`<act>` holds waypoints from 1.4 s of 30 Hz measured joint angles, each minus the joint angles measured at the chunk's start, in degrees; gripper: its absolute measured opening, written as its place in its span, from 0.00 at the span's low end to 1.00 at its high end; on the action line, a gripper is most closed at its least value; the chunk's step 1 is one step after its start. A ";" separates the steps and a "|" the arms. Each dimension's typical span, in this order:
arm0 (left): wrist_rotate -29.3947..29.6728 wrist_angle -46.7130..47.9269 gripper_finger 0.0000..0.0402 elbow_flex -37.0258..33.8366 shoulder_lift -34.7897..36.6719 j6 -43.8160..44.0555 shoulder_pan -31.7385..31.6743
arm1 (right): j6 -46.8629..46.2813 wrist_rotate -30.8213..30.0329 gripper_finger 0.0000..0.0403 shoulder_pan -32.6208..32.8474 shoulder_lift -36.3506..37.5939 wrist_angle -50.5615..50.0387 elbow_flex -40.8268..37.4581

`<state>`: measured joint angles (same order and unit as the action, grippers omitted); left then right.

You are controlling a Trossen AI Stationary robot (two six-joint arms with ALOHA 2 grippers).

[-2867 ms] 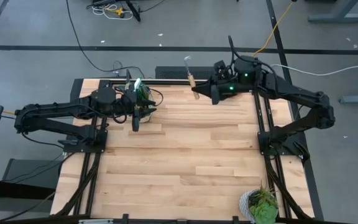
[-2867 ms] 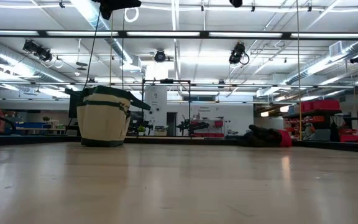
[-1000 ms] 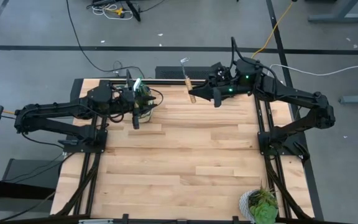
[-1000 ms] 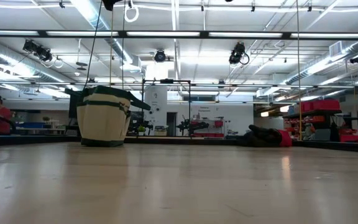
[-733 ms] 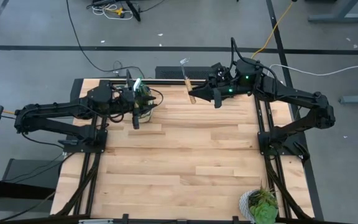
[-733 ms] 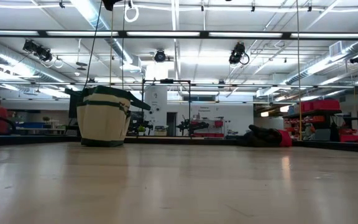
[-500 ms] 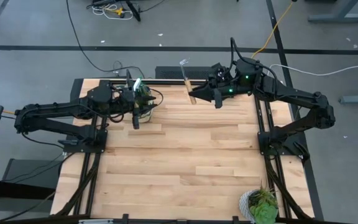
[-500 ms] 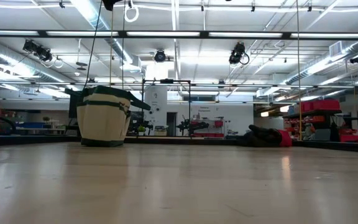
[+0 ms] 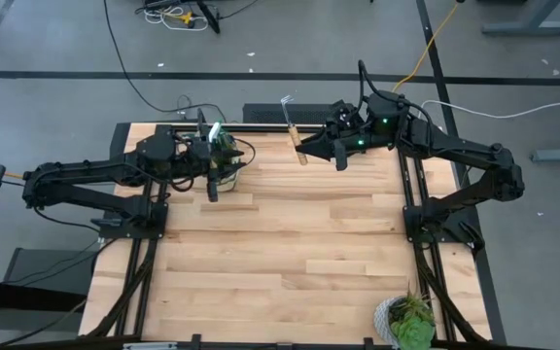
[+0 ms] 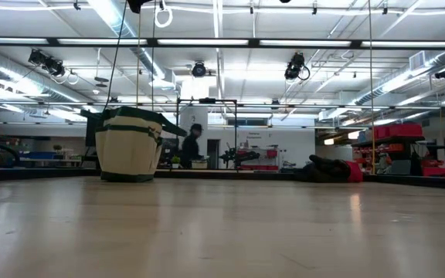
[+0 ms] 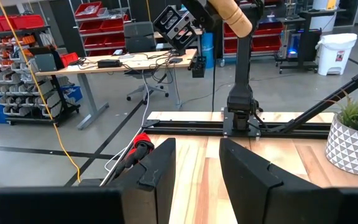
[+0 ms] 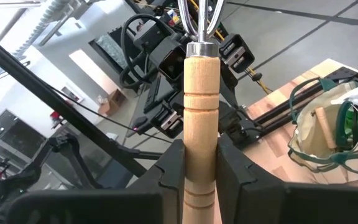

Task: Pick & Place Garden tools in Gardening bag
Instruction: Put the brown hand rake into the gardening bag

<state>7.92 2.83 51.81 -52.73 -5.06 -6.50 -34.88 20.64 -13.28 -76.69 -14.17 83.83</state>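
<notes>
**Rake's in the air, bag's waiting**

Your right gripper (image 9: 311,149) has its fingers clamped on the mini rake (image 9: 294,128), lifted near the table's back edge. Your left gripper (image 9: 212,185) hangs empty, fingers parted, by the gardening bag (image 10: 129,144).

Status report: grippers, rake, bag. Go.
Right gripper shut on rake, raised near the table's far edge. Left gripper open, empty, above the bag. Gloves lie on the table. Nothing between rake and bag.
</notes>
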 joint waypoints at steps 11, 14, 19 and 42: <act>0.00 0.00 0.33 0.00 -0.01 -0.01 0.00 | 1.35 -0.04 0.12 -0.02 -0.01 0.02 0.00; -0.02 0.00 0.33 0.00 -0.02 0.00 0.00 | 1.51 -0.04 0.12 -0.02 -0.02 0.02 0.00; -0.02 0.00 0.33 0.00 -0.01 0.00 0.00 | 1.53 -0.09 0.12 -0.02 -0.01 0.01 0.00; -0.01 0.00 0.33 0.00 0.00 -0.01 0.00 | 2.36 -0.20 0.12 -0.02 0.00 -1.22 0.02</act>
<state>7.91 2.83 51.81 -52.73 -5.07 -6.50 -32.51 20.45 -13.30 -76.69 -15.40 83.85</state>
